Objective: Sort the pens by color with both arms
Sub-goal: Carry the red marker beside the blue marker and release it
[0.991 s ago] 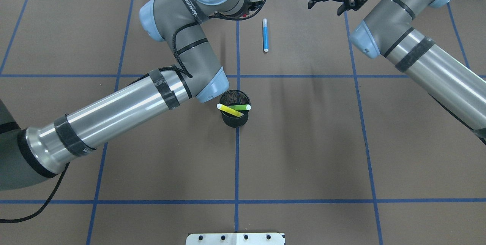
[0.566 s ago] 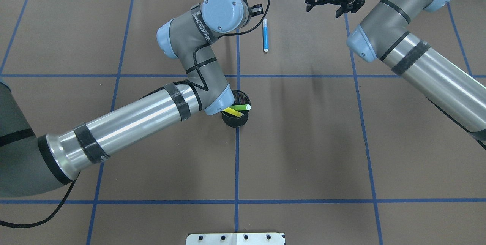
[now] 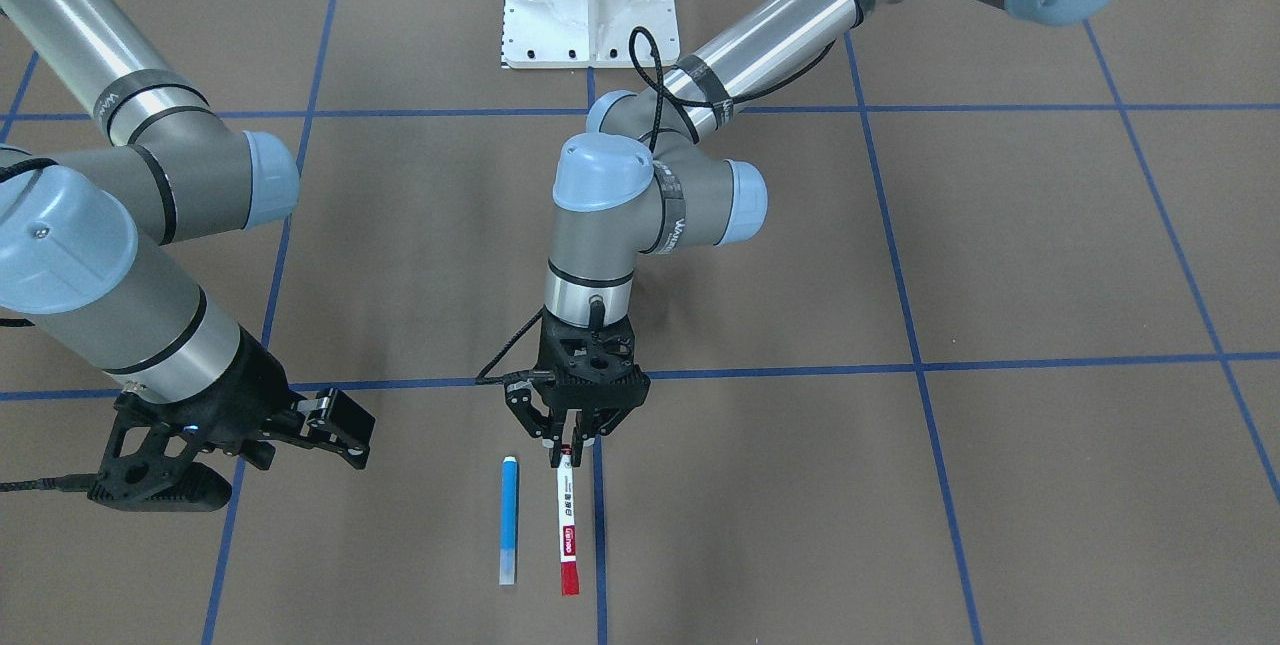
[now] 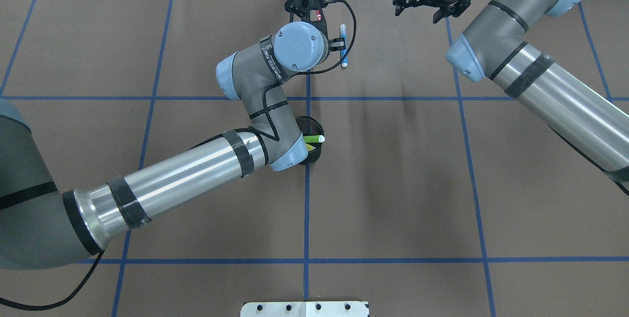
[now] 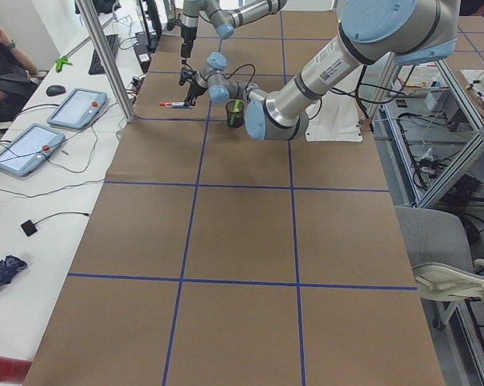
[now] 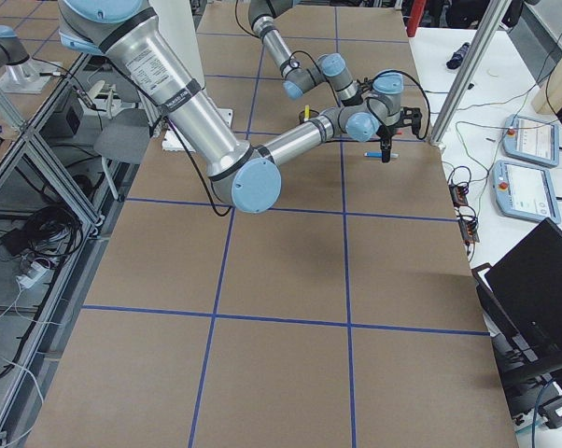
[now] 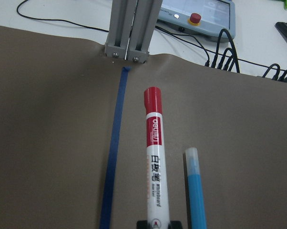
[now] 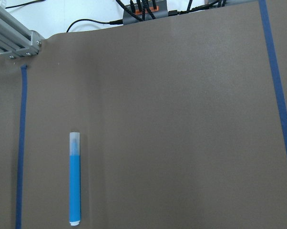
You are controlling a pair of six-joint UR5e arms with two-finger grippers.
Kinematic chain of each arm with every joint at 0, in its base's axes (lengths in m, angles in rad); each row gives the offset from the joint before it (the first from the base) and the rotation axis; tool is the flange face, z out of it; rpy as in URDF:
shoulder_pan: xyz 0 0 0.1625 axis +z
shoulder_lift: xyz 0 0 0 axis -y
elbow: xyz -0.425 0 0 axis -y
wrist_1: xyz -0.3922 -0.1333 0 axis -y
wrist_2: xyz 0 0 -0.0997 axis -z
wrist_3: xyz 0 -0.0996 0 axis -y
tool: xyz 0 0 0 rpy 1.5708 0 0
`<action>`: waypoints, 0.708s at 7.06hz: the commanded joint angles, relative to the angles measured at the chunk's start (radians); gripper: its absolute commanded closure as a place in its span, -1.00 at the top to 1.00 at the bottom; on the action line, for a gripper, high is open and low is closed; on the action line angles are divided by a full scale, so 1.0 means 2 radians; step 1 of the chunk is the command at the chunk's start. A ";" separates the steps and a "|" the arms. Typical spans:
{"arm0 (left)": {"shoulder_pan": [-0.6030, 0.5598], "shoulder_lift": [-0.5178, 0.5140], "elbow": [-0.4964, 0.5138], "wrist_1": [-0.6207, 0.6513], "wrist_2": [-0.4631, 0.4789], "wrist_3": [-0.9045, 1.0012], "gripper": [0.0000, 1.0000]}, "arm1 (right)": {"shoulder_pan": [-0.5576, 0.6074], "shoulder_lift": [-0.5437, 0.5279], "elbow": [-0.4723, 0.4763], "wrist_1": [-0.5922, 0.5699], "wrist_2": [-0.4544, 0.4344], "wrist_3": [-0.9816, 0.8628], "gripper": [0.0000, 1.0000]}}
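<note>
White red-capped marker [image 3: 566, 525], pinched in our left gripper [image 3: 570, 445], has reached the blue highlighter [image 3: 509, 515]: release seems next. Right gripper [image 4: 416, 14] spread.

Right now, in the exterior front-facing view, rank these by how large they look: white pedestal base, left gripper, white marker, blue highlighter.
1. white pedestal base
2. left gripper, though it is raised off the table toward the camera, which may inflate it
3. white marker and blue highlighter: they look alike in length, too close to rank

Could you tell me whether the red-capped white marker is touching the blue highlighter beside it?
Apart: the left wrist view shows a strip of brown table between the red-capped white marker and the blue highlighter.
</note>
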 commanded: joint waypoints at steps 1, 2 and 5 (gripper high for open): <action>0.006 0.000 0.010 0.000 0.000 0.005 -1.00 | 0.000 0.001 0.000 0.000 0.000 0.000 1.00; 0.006 0.000 0.010 0.000 0.000 0.005 -1.00 | 0.000 0.001 0.000 0.000 0.000 0.000 1.00; 0.005 -0.007 0.025 -0.001 0.003 0.004 -1.00 | -0.001 0.002 0.000 0.000 -0.001 0.000 1.00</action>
